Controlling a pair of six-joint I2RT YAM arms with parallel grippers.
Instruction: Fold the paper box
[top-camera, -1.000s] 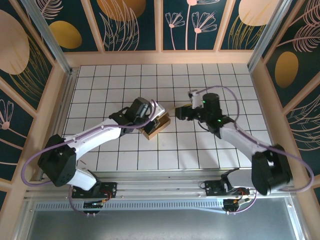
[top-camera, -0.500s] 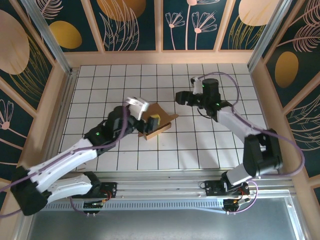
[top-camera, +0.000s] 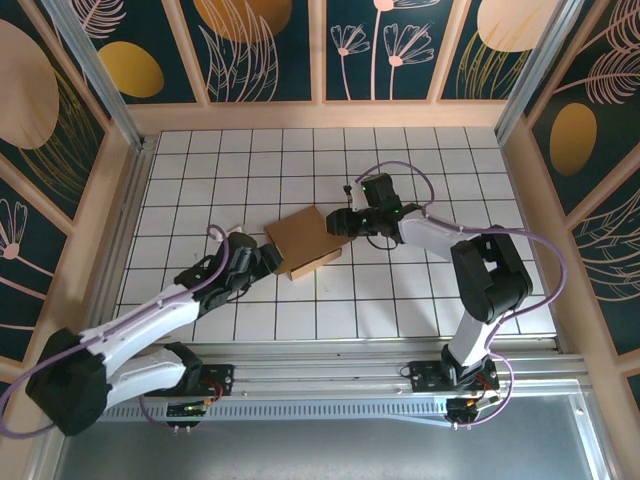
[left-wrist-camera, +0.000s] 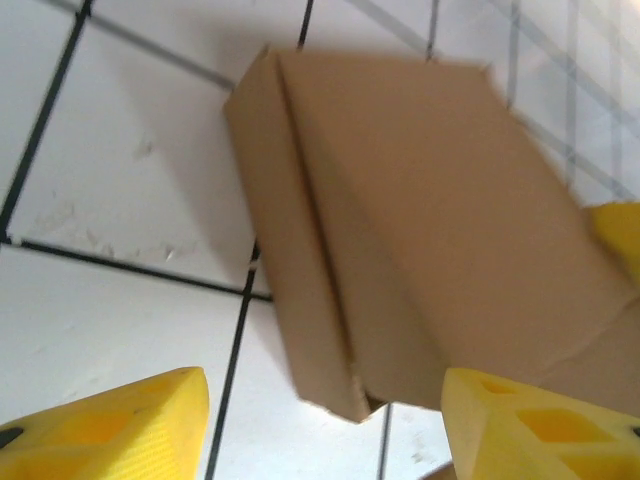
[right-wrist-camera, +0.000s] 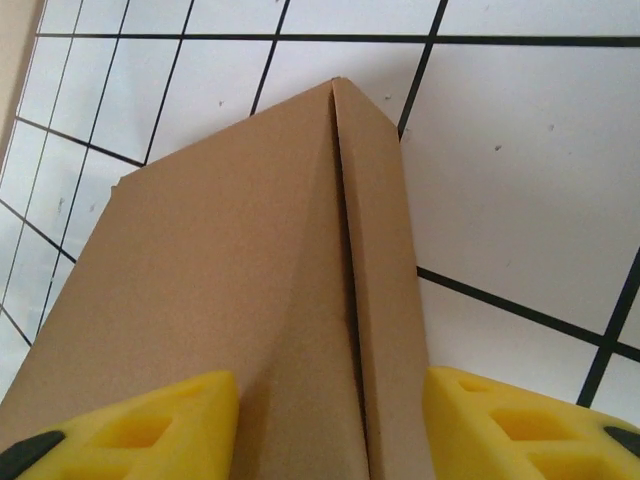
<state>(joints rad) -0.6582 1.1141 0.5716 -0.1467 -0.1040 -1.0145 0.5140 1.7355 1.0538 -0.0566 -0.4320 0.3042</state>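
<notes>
Two tools flank the paper box (top-camera: 303, 240) in the top external view. It lies between them, squarish and turned slantwise to the tile lines, lid down. The left tool (top-camera: 266, 258) sits just beside its near-left side. The right tool (top-camera: 340, 222) is at its far-right edge and looks the closer of the two, though I cannot tell whether it touches. Bare worktop (top-camera: 400, 300) lies open on every side of the box, with the walls well apart from it.

From the left wrist, the paper box (left-wrist-camera: 420, 250) lies ahead and slightly right of the left tool (left-wrist-camera: 325, 425). One corner points back toward the gap, and a long crease runs away from it. The jaws stand wide apart with nothing held. A yellow pad (left-wrist-camera: 618, 232) beyond the box is probably the other arm's.

From the right wrist, the paper box (right-wrist-camera: 230, 270) runs straight ahead of the right tool (right-wrist-camera: 330, 420). Its lid seam (right-wrist-camera: 345, 280) lines up between the spread fingers, which grip nothing. Pressing that seam shut looks like the coming move, and this arm is best placed for it.
</notes>
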